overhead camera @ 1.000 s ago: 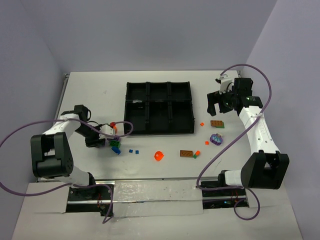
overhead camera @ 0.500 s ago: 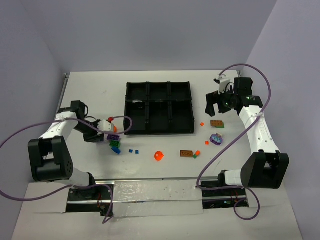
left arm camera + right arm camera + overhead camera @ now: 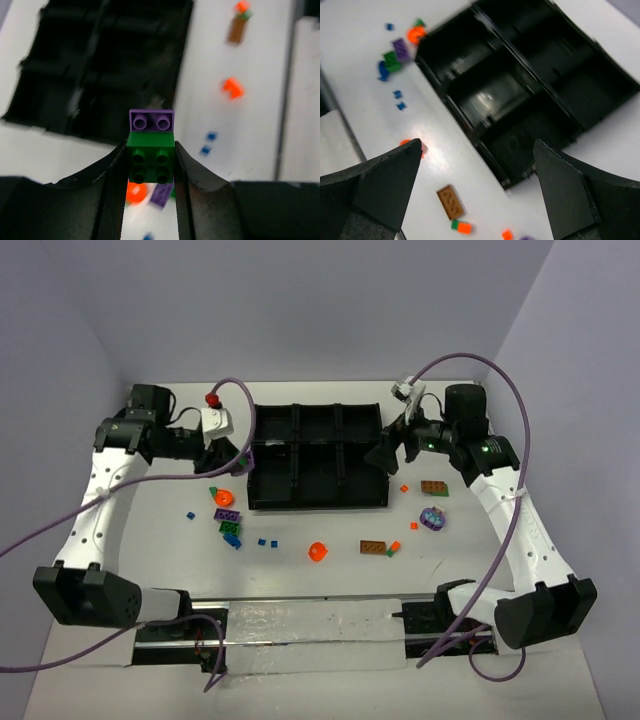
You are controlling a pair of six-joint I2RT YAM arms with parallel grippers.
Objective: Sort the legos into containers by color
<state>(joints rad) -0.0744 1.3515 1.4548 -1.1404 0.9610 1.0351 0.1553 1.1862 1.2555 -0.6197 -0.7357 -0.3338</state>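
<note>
My left gripper (image 3: 230,464) is shut on a green brick (image 3: 150,162) with a purple brick (image 3: 151,120) stuck on its far end. It holds them in the air just off the left edge of the black six-compartment tray (image 3: 318,505). The tray (image 3: 100,65) lies ahead in the left wrist view. My right gripper (image 3: 390,462) is open and empty, raised by the tray's right edge; in its wrist view (image 3: 476,150) the tray (image 3: 520,90) sits beyond the fingers. All compartments look empty.
Loose legos lie in front of the tray: an orange round piece (image 3: 222,499), purple (image 3: 226,512) and green (image 3: 229,528) pieces, an orange cone (image 3: 318,552), a brown plate (image 3: 373,547), a brown brick (image 3: 434,486), a purple flower (image 3: 432,517) and small blue bits (image 3: 261,541).
My left arm has lifted the green-and-purple stack off the table and swung back toward the tray's left edge. My right gripper has moved left to the tray's right edge.
</note>
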